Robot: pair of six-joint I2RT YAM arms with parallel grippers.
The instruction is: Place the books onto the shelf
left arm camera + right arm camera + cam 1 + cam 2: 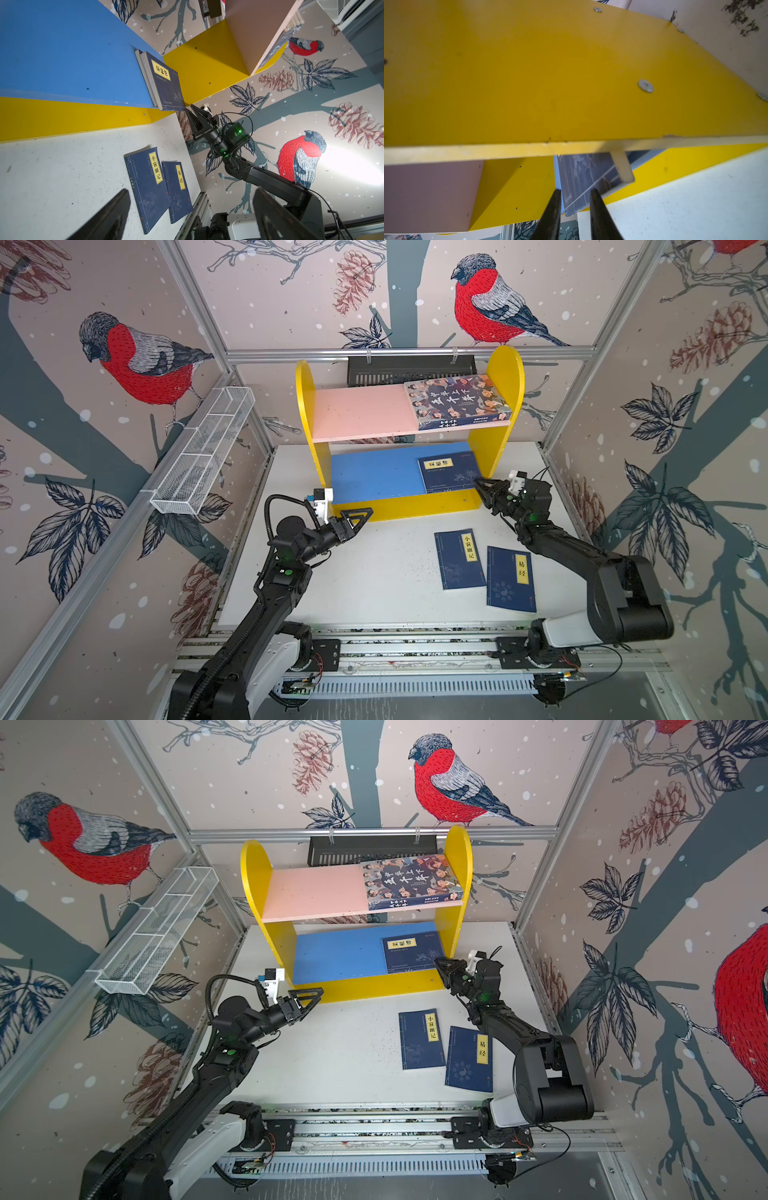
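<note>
A white, speckled tabletop (374, 572) sits inside an aluminium frame (407, 353), and the walls around it are papered with red-breasted birds, leaves and pine cones. One white wire basket (203, 452) hangs on the left wall. One black slotted tray (399, 369) hangs at the back, behind the shelf (307, 406).

The single shelf has two boards, a pink upper board (357, 410) and a blue lower board (374, 472). One cartoon-cover book (457, 400) lies flat at the right end of the pink board. A navy stack (449, 470) lies at the right end of the blue board, and in the left wrist view its page edges show at least two books. Two more navy books lie flat on the tabletop in front, one nearer the middle (459, 560) and one (511, 578) just to its right.

There are two arms. The left gripper (361, 516) hovers empty, with its jaws wide apart, just before the shelf's yellow front strip. The right gripper (478, 481) has its tips at the stack's front corner with a narrow gap between them. I cannot tell whether they pinch the top cover.
</note>
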